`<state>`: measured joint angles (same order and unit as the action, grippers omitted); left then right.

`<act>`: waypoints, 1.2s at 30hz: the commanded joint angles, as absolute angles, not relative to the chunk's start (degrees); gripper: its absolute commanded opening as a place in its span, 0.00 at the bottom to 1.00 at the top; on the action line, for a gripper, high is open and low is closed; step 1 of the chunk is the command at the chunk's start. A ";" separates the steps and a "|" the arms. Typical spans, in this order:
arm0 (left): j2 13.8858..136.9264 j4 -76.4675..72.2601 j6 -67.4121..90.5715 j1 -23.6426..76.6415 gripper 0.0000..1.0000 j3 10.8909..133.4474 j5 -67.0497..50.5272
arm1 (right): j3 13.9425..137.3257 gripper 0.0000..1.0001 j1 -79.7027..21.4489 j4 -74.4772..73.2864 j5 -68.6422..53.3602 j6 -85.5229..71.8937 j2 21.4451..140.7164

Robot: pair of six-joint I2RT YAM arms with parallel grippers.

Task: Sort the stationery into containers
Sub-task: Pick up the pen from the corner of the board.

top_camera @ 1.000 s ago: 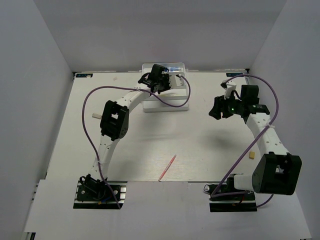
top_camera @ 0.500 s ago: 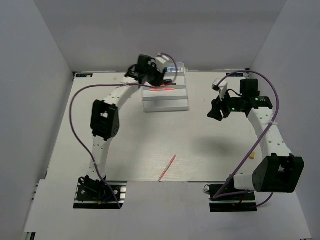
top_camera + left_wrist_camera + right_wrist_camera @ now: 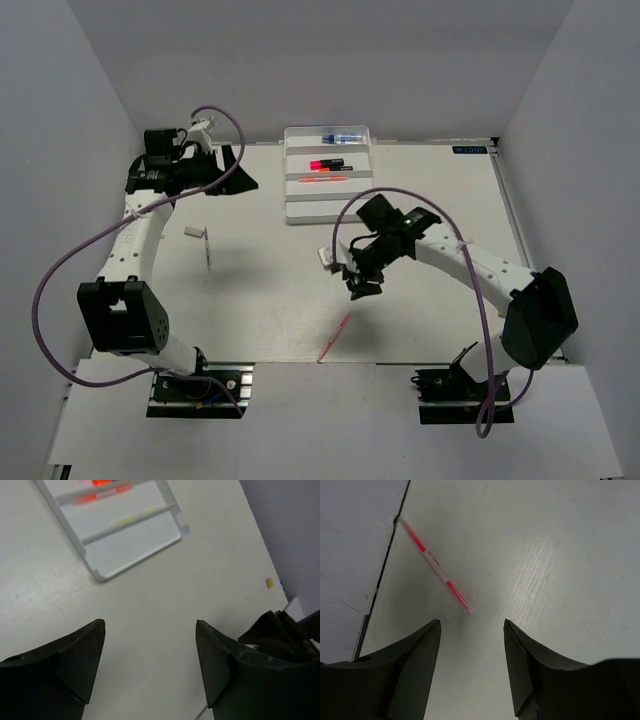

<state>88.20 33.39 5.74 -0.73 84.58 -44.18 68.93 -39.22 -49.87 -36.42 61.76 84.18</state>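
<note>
Two end effectors, both spread wide and holding nothing. We see the left end effector (image 3: pixel 150 625) above the far-left corner of the desk (image 3: pixel 270 280), well apart from the white tray (image 3: pixel 330 213). The right end effector (image 3: pixel 472 622) hangs near a thin pink-orange stick (image 3: pixel 435 565) lying by the desk's front edge. The tray's rows hold a blue-capped bottle (image 3: pixel 340 136), a pink-and-black marker (image 3: pixel 325 162) and a second pink-orange stick (image 3: pixel 325 178).

Table (image 3: pixel 260 290): pale matte board, with faint streaks showing in the right wrist view. A dark seam (image 3: pixel 384 560) separates it from a whiter front panel (image 3: pixel 330 420). Plain grey-white walls (image 3: pixel 60 150) enclose the left, back and right. Small blue label (image 3: pixel 465 150) at the far right edge. Small white block (image 3: pixel 190 232) lies on the left side.
</note>
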 commanded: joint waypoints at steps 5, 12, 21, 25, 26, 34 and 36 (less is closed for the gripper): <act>80.08 40.96 10.98 -4.13 0.83 72.43 -36.06 | 67.15 0.59 -49.56 -46.24 -31.65 70.21 90.25; 76.73 42.19 10.11 -4.66 0.83 68.12 -32.16 | 66.97 0.59 -55.80 -43.59 -28.48 74.26 96.05; 76.82 41.57 9.22 -5.19 0.82 66.62 -31.21 | 62.94 0.55 -60.47 -39.12 -24.09 74.36 97.82; 77.52 40.43 9.93 -5.19 0.81 65.39 -32.25 | 62.05 0.52 -62.14 -39.29 -22.59 74.18 98.88; 77.52 40.26 10.02 -5.19 0.81 65.30 -32.52 | 61.79 0.52 -62.14 -38.94 -22.24 74.27 98.88; 77.61 39.99 9.67 -5.19 0.81 64.60 -32.26 | 55.56 0.34 -63.10 -32.44 -18.46 75.06 98.70; 77.26 39.90 9.58 -5.19 0.81 64.16 -32.08 | 54.59 0.28 -63.54 -31.21 -17.24 75.41 98.62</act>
<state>78.48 40.93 9.72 -4.82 65.04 -32.03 57.65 -62.72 -34.87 -20.93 73.97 97.80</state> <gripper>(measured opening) 0.812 0.295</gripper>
